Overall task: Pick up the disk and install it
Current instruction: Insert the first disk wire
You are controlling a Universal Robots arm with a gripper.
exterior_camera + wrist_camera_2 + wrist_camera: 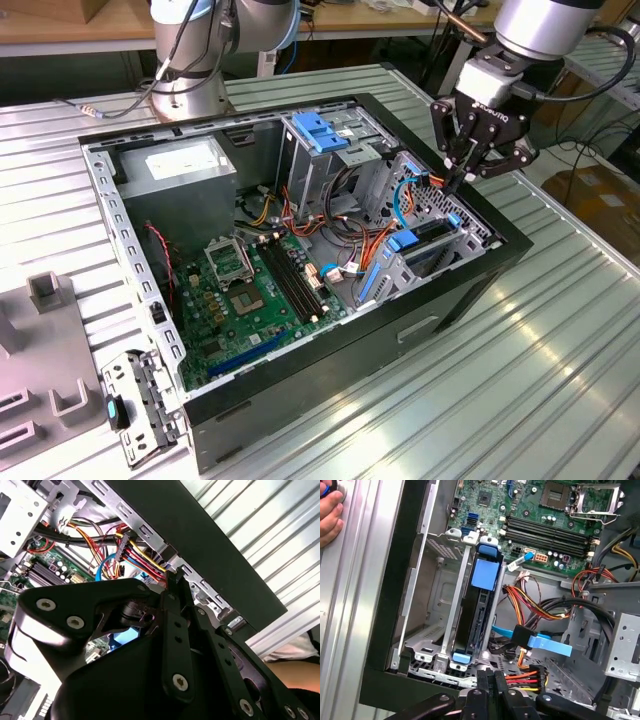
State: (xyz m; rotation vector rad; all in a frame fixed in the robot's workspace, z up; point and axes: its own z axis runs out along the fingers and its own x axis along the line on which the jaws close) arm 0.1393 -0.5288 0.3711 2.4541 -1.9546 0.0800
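While claw (468, 172) hovers closed, disk (479, 611) seated in cage (427, 630)

We count one open computer case (300, 390) on the table. Inside it we see one green motherboard (240, 300), with one silver processor socket (595, 500) on it. There is one grey power-supply box (180, 165) in the far corner, toward the exterior view's left. We count one disk (479, 612) with blue rails, standing in its metal cage. There is one blue bracket (322, 130) on top of the far drive cage. We count one black gripper (463, 178) and two robot arms: one (545, 30) carries the gripper, and one (195, 40) stands on the far side. One hand (329, 515) rests on the table in the first wrist view.
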